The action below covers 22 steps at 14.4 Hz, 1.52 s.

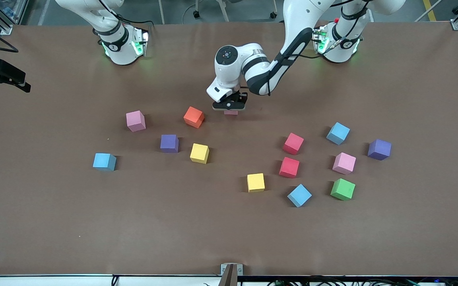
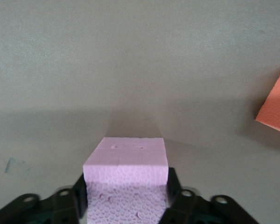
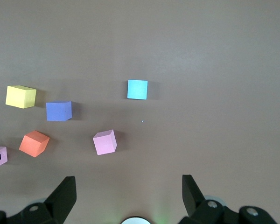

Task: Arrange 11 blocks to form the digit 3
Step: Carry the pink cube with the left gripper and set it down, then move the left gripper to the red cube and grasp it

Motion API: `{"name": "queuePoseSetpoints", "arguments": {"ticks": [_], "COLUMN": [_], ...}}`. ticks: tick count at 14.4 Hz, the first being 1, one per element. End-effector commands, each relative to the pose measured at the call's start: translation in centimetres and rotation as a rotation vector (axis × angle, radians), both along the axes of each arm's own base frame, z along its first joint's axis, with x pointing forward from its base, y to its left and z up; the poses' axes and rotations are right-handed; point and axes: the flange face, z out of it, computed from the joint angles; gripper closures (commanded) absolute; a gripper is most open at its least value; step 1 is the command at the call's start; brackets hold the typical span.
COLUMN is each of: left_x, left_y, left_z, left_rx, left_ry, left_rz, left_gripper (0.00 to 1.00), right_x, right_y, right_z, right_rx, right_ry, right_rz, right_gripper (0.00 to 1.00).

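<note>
Brown matte table [image 1: 54,222] carried scattered foam cubes; no digit 3 was yet formed. Left gripper [image 1: 229,105] sat low on a pink cube [image 2: 126,161], beside the orange cube [image 1: 193,116], fingers [image 2: 79,193] flanking its sides; whether gripping or releasing, cannot tell. Advised: lift straight, avoid nudging. Foam showed pitted cells. Right gripper [image 3: 129,196] waited, wide open, empty.

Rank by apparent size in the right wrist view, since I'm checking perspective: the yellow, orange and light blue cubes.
1. Orange cube and yellow cube: look alike, unranked.
2. Light blue cube: smallest, though probably only because just its top face shows to that camera.
</note>
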Motion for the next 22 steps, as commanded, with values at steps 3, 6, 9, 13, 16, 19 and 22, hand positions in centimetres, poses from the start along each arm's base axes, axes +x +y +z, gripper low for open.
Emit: {"name": "queuePoseSetpoints", "arguments": {"ticks": [3,6,9,13,16,19,22], "left_x": [1.3,4.1,7.7,16.1,20.8,23.6,25.4], "left_y": [0.0,1.5,4.3,11.1,18.1,23.6,28.3], "left_z": [3.3,7.7,12.7,15.6,15.4,14.4,12.4], "left_rx": [-0.028,-0.049,0.024,0.011,0.056,0.085,0.087], "left_ry": [-0.054,-0.103,-0.106,-0.127,-0.095,-0.046,0.006], "left_rz": [0.055,0.104,0.170,0.214,0.125,-0.031,-0.182], "left_gripper": [0.00,0.00,0.00,0.00,0.00,0.00,0.00], "right_x": [-0.1,-0.2,-0.3,-0.3,-0.1,0.0,-0.1], "right_y": [0.3,0.5,0.8,0.8,0.5,0.8,1.3], "right_z": [0.4,0.5,0.5,0.6,0.7,0.8,0.7], "right_rx": [-0.002,0.001,0.002,0.002,-0.003,-0.045,-0.045], "right_ry": [-0.012,-0.006,-0.002,-0.008,-0.028,-0.036,-0.027], "right_rz": [-0.009,-0.005,0.006,0.012,0.007,0.018,0.023], "right_gripper": [0.00,0.00,0.00,0.00,0.00,0.00,0.00]}}
